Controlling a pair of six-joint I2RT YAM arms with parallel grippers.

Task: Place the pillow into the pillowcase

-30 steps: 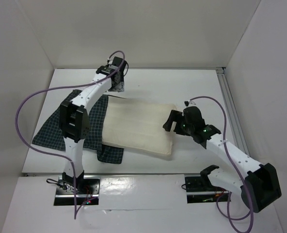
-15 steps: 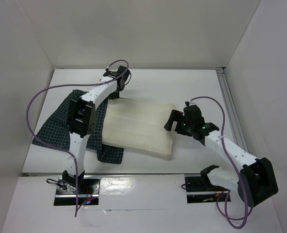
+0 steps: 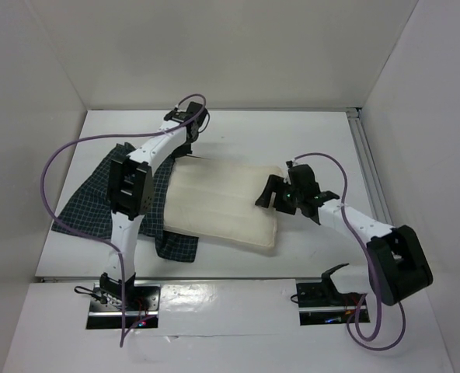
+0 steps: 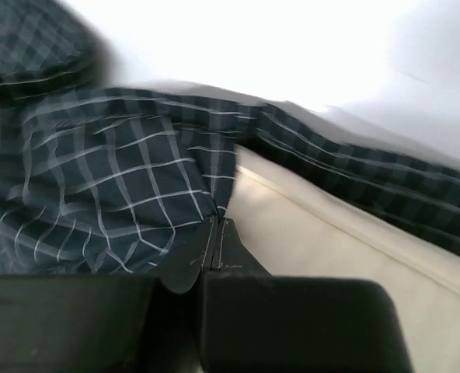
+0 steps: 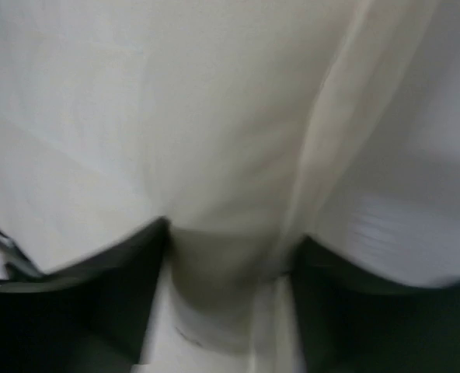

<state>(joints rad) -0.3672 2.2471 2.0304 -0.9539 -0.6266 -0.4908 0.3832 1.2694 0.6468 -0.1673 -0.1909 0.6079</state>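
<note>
The cream pillow (image 3: 222, 202) lies flat mid-table, its left end resting on the dark checked pillowcase (image 3: 90, 203), which spreads out to the left. My left gripper (image 3: 182, 149) is at the pillow's far left corner. In the left wrist view this gripper (image 4: 218, 221) is shut, pinching a puckered edge of the pillowcase (image 4: 121, 179) right beside the pillow (image 4: 331, 241). My right gripper (image 3: 263, 198) is at the pillow's right end. In the right wrist view the gripper (image 5: 228, 249) is open, with the pillow's (image 5: 214, 116) edge between its dark fingers (image 5: 113, 287).
White walls enclose the table on three sides. An aluminium rail (image 3: 366, 155) runs along the right edge. A purple cable (image 3: 59, 155) loops off the left arm, and another cable (image 3: 323, 158) arcs over the right wrist. A corner of the pillowcase (image 3: 177, 245) pokes out under the pillow's near edge.
The left gripper has closed, and it now pinches the pillowcase edge. The right arm has lowered its open gripper slightly at the pillow's right end.
</note>
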